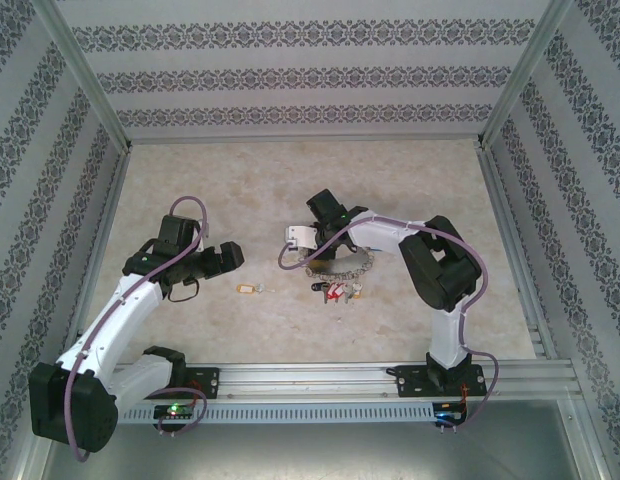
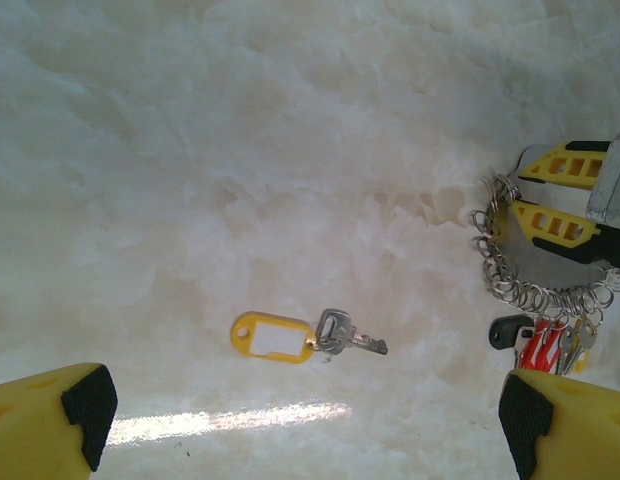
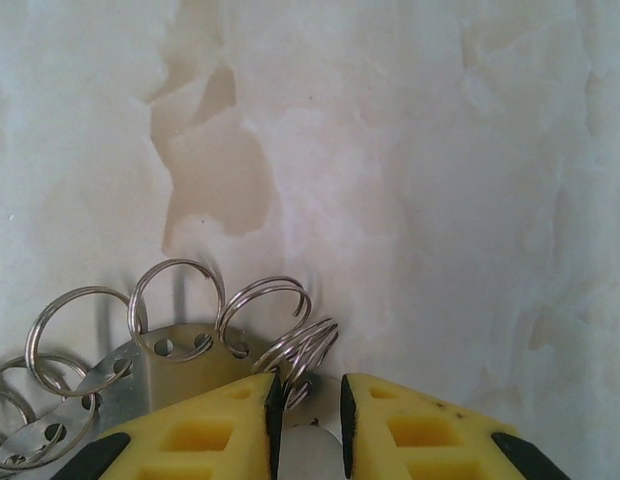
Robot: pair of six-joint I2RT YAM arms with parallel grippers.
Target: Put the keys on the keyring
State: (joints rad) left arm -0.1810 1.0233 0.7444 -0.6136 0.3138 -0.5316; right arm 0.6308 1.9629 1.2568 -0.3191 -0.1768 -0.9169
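Yellow right claw (image 3: 308, 415) tip-down at keyring (image 3: 160, 365); left claw (image 2: 308, 405) wide.

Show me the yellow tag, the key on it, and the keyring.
yellow tag (image 2: 273, 337), left wrist view, its white label window.
key (image 2: 337, 330), left wrist view, its head.
keyring (image 2: 535, 268), left wrist view, its flat metal plate.
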